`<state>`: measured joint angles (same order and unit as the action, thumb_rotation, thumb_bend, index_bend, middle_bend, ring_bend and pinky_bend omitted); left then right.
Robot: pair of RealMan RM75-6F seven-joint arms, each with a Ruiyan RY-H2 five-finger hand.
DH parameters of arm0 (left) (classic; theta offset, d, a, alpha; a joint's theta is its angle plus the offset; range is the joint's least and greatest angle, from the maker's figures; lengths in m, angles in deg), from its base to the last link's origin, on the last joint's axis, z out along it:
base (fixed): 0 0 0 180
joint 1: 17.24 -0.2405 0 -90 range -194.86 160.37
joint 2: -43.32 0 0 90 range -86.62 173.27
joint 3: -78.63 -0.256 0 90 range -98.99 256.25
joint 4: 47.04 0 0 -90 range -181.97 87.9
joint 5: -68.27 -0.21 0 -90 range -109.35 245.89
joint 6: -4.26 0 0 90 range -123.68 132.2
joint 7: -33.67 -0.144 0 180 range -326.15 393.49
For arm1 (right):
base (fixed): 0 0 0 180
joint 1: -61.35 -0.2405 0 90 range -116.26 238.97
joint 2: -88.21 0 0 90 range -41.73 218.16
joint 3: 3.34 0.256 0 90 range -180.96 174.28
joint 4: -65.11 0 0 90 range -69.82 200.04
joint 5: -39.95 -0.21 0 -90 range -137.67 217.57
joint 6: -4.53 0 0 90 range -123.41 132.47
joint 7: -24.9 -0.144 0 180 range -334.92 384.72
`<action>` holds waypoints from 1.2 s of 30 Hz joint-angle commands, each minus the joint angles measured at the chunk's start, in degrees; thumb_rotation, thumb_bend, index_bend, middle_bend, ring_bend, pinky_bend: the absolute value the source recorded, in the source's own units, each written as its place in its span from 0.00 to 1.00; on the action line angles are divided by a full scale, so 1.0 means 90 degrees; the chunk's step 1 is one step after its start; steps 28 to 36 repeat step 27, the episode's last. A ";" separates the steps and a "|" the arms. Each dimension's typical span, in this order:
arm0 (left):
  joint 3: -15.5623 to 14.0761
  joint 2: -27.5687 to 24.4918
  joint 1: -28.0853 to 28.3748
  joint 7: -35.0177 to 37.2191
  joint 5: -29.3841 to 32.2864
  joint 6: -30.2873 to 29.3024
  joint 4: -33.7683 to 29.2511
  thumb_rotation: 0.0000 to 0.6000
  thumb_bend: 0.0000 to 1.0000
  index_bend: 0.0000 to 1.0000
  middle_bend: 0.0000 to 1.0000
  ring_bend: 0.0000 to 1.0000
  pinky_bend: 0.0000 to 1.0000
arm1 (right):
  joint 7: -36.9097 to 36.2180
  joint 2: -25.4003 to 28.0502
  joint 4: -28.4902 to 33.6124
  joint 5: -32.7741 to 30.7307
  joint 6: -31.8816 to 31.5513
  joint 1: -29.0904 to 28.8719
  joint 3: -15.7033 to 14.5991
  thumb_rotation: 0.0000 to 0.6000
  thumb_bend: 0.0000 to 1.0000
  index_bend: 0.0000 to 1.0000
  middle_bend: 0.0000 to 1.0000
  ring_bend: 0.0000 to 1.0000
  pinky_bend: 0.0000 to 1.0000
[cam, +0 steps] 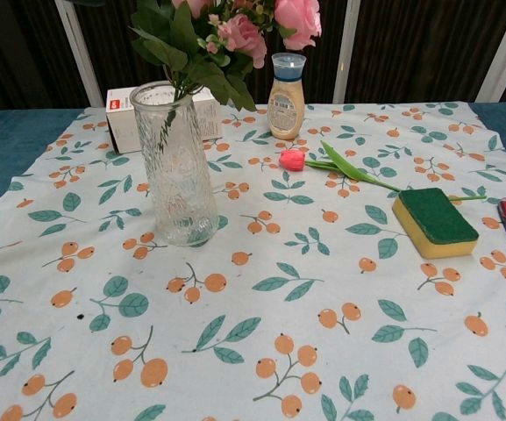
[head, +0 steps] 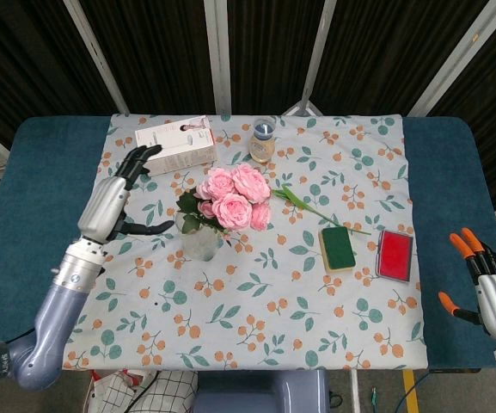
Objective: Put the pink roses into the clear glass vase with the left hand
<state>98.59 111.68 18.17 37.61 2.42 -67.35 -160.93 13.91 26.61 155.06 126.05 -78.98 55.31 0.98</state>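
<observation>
The pink roses [head: 235, 197] stand in the clear glass vase [cam: 175, 167], their stems down inside it and their blooms [cam: 270, 22] leaning to the right above the rim. The vase [head: 201, 245] stands upright on the floral cloth, left of centre. My left hand [head: 114, 202] hovers to the left of the vase, apart from it, fingers spread and holding nothing. My right hand [head: 488, 292] sits at the far right edge, off the cloth, fingers spread and empty. The chest view shows neither hand.
A white box [head: 175, 144] and a small bottle [head: 263, 142] stand at the back. A single pink tulip [cam: 340, 167] lies right of the vase. A green-and-yellow sponge [head: 338, 248] and a red flat case [head: 394, 255] lie further right.
</observation>
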 commanded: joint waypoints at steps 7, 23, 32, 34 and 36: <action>-0.1795 -0.0155 -0.2427 0.0476 -0.1738 -0.2191 0.1311 1.00 0.13 0.09 0.13 0.00 0.22 | 0.0126 -0.0026 0.0019 0.0078 -0.0054 0.0011 -0.0023 1.00 0.30 0.12 0.04 0.07 0.14; -0.1796 0.0616 -0.3058 -0.1400 -0.1003 -0.2357 0.2381 1.00 0.14 0.12 0.11 0.00 0.21 | 0.0598 -0.0099 -0.0125 0.0388 -0.0310 0.0036 -0.0076 1.00 0.30 0.12 0.04 0.07 0.14; -0.1752 0.0546 -0.3151 -0.1326 -0.1106 -0.2445 0.2298 1.00 0.14 0.12 0.11 0.00 0.21 | 0.0793 -0.0167 -0.0177 0.0388 -0.0186 -0.0020 -0.0103 1.00 0.30 0.12 0.04 0.07 0.14; -0.1752 0.0546 -0.3151 -0.1326 -0.1106 -0.2445 0.2298 1.00 0.14 0.12 0.11 0.00 0.21 | 0.0793 -0.0167 -0.0177 0.0388 -0.0186 -0.0020 -0.0103 1.00 0.30 0.12 0.04 0.07 0.14; -0.1752 0.0546 -0.3151 -0.1326 -0.1106 -0.2445 0.2298 1.00 0.14 0.12 0.11 0.00 0.21 | 0.0793 -0.0167 -0.0177 0.0388 -0.0186 -0.0020 -0.0103 1.00 0.30 0.12 0.04 0.07 0.14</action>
